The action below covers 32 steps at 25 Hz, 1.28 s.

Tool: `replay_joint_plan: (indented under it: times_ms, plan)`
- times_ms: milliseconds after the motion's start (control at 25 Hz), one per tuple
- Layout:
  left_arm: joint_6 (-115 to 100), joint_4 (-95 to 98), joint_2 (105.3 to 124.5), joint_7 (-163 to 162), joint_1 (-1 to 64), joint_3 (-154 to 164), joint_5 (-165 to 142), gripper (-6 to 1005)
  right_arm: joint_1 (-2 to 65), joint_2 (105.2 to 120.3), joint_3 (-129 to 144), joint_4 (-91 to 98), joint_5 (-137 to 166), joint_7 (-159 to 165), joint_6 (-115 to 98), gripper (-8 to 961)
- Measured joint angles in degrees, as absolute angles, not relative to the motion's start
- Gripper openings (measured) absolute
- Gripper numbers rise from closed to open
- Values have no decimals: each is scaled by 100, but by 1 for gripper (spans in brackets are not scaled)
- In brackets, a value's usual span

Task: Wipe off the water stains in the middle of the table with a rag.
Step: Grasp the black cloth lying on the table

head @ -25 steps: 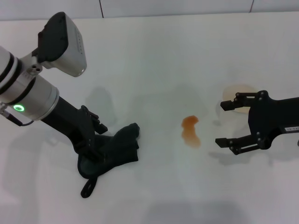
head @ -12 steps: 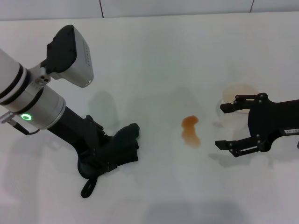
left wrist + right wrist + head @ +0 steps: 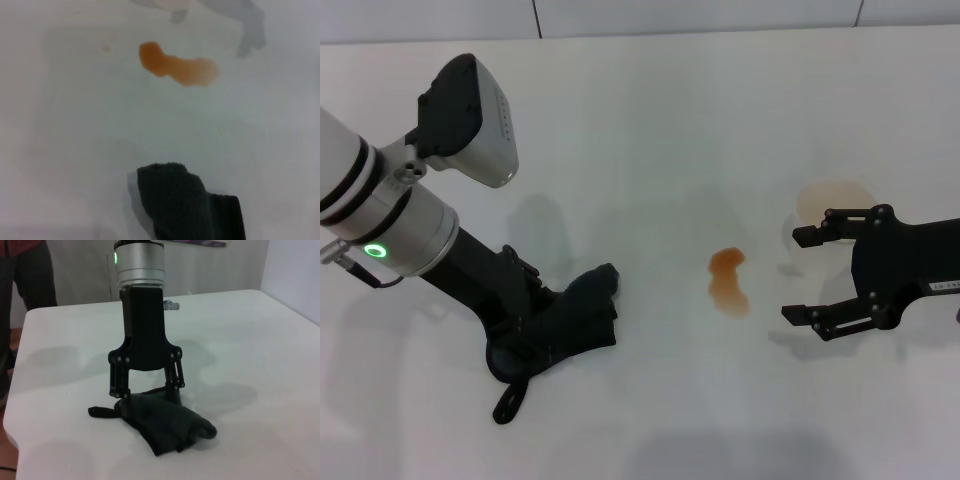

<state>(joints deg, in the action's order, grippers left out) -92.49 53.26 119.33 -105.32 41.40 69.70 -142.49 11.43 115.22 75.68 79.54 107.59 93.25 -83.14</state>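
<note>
L gripper [image 3: 535, 345] closing on 1 rag [image 3: 575, 322], low on table [image 3: 640, 120].
R gripper [image 3: 807, 275] spread wide, empty, just right of 1 two-lobed water stains blotch [image 3: 728, 282] at centre; rag well left of it.

**No readable text in view**

No lettering, brand or number can be read in any view. The black right hand [image 3: 807, 276] carries a small white label strip on its body, but its print is too small to make out. The left arm's silver wrist section shows only a green light ring, which bears no characters.
</note>
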Motion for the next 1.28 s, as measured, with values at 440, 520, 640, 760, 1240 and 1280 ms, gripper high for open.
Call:
replay_joint_plan:
  times_ms: [440, 520, 640, 760, 1240, 1280]
  plan:
    - [-9194, 5300, 11939, -10500, 4140, 6969, -14277, 667, 1142, 11522, 7567, 7916, 10704, 9325, -8314, 873]
    - [-9181, 5299, 11943, -10492, 4136, 6991, -14277, 655, 1142, 11522, 7568, 7914, 10704, 9325, -8314, 873]
    - [-9135, 5269, 11944, -10488, 4132, 7064, -14278, 638, 1142, 11522, 7568, 7909, 10704, 9325, -8314, 872]
    - [-9075, 5244, 11948, -10504, 4131, 7159, -14282, 620, 1142, 11522, 7573, 7904, 10704, 9325, -8316, 872]
    - [-8951, 5252, 11952, -10610, 4113, 7302, -14249, 575, 1143, 11522, 7576, 7917, 10705, 9343, -8358, 872]
    - [-8941, 5259, 11952, -10613, 4113, 7302, -14249, 573, 1143, 11522, 7576, 7912, 10705, 9341, -8357, 873]
